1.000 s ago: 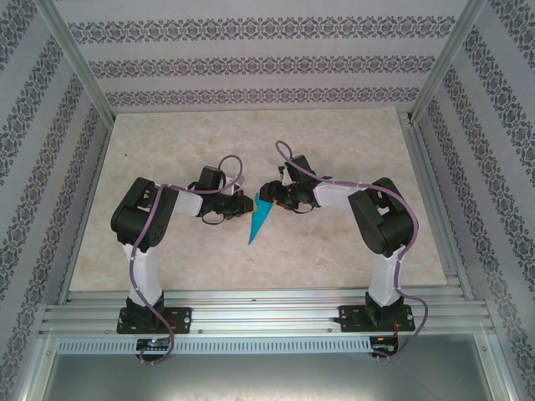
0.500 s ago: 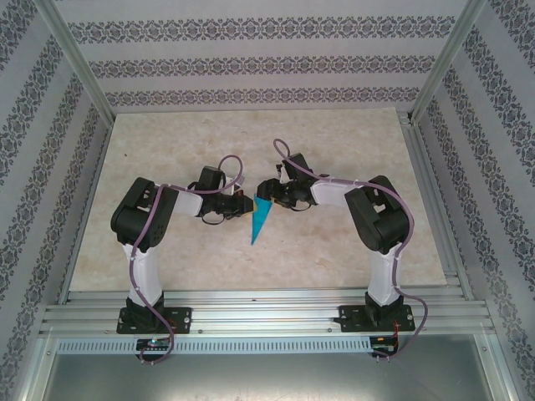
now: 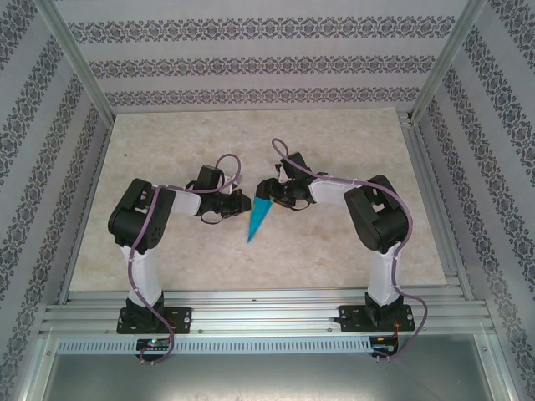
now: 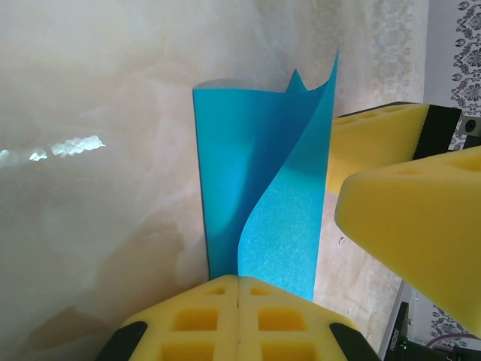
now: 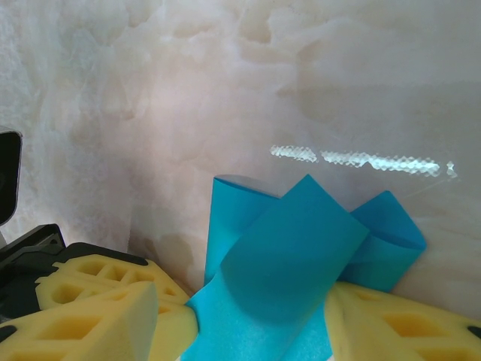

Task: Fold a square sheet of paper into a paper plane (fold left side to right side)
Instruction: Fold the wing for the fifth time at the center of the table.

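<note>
I am watching the square sheet of paper (image 3: 258, 220), already narrowed to a point, lying mid-table (image 3: 334, 142), one flap curling between the right gripper's (image 3: 270, 195) part-open pads, the left gripper (image 4: 239, 284) sitting closed at its edge, with the wings seemingly remaining.

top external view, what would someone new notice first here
The teal-blue folded paper stands out first: a slim wedge pointing toward the near edge, lying mid-way across the pale marble-look table. The left end effector and right end effector meet at its wide far end. The left is shut, and the right is open with a curled flap of the paper between its yellow foam pads.
</note>
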Action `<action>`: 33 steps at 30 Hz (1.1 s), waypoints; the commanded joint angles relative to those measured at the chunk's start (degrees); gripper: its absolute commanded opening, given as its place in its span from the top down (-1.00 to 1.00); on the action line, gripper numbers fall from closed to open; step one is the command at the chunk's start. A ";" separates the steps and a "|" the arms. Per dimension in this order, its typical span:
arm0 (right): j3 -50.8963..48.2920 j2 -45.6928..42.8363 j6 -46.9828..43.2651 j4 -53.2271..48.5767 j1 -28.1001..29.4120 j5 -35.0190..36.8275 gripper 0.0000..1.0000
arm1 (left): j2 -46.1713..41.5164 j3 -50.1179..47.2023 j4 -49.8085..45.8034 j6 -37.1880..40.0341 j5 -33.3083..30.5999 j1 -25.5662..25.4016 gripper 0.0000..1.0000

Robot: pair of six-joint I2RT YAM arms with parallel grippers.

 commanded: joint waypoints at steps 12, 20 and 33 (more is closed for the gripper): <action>-1.50 -2.24 0.26 -0.49 0.08 1.04 -0.24 | 2.46 0.06 -0.37 2.27 -3.36 0.85 1.00; -9.64 -13.91 0.84 -0.22 -2.17 3.68 -0.07 | 3.87 0.43 -0.20 1.79 -3.42 0.66 1.00; -10.90 -7.95 8.16 12.30 4.70 -1.92 0.47 | 4.82 2.46 -1.26 1.89 -3.48 0.23 1.00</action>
